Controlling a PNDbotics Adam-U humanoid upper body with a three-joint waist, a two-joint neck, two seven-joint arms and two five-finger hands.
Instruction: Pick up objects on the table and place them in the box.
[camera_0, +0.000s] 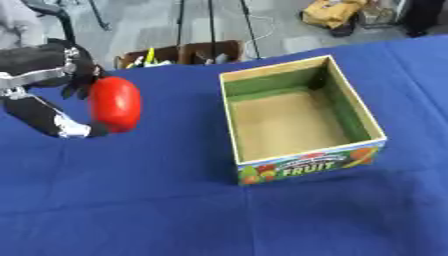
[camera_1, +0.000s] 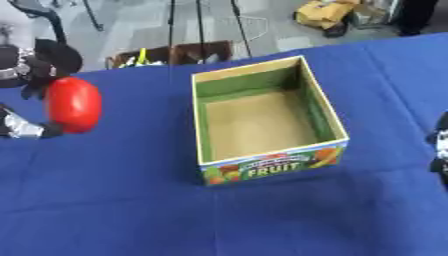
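My left hand (camera_0: 54, 85) is at the left side, raised over the blue table, its fingers and thumb curled round a smooth red rounded object (camera_0: 115, 104). The open cardboard fruit box (camera_0: 367, 116) stands to the right of it, near the middle of the table, with green inner walls, a bare brown bottom and "FRUIT" printed on its front. A gap of blue cloth separates the red object from the box's left wall. A dark sliver of my right hand (camera_1: 440, 145) shows at the right edge of the right eye view; its fingers are hidden.
The blue tablecloth (camera_0: 175, 200) covers the whole table. Beyond the far edge are a brown crate (camera_0: 179, 54) holding small items, tripod legs and a yellow bag (camera_0: 332, 12) on the floor.
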